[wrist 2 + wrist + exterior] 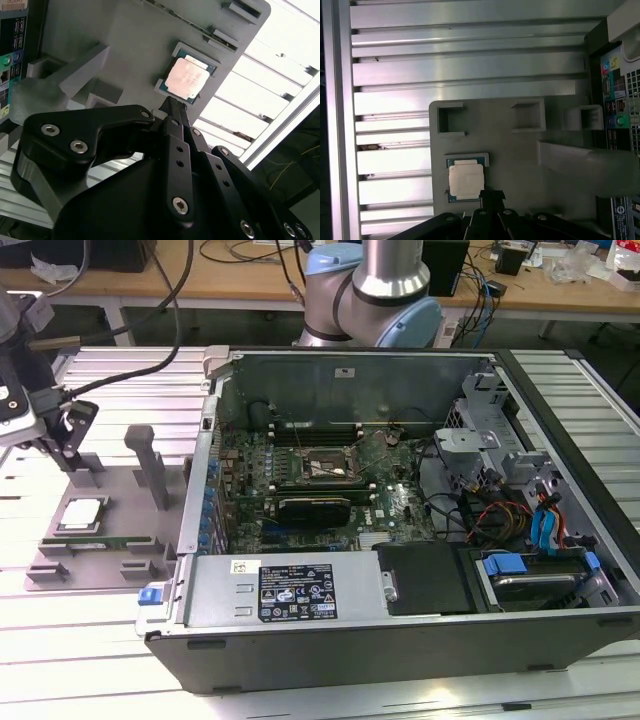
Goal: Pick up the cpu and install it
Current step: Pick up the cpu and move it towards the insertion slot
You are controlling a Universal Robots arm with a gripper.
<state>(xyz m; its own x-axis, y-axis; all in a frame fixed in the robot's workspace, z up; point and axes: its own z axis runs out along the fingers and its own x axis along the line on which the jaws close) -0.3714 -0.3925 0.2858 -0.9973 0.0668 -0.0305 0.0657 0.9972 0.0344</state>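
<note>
The cpu (82,512), a small square chip with a silver top plate and a green rim, lies flat in a shallow pocket of the grey fixture plate (112,492) on the exterior view's left. Both wrist views show the cpu (187,80) (466,180) just beyond my fingertips. My black gripper (68,445) (170,102) (492,194) hangs above the plate, beside the chip and apart from it. Its fingers are shut together with nothing between them. The black-framed motherboard socket (328,466) sits inside the open computer case.
The open computer case (350,370) fills the middle and right of the exterior view. A long green memory stick (100,538) lies on the plate in front of the cpu. A grey upright post (145,455) rises from the plate. The slatted aluminium table (110,375) surrounds it.
</note>
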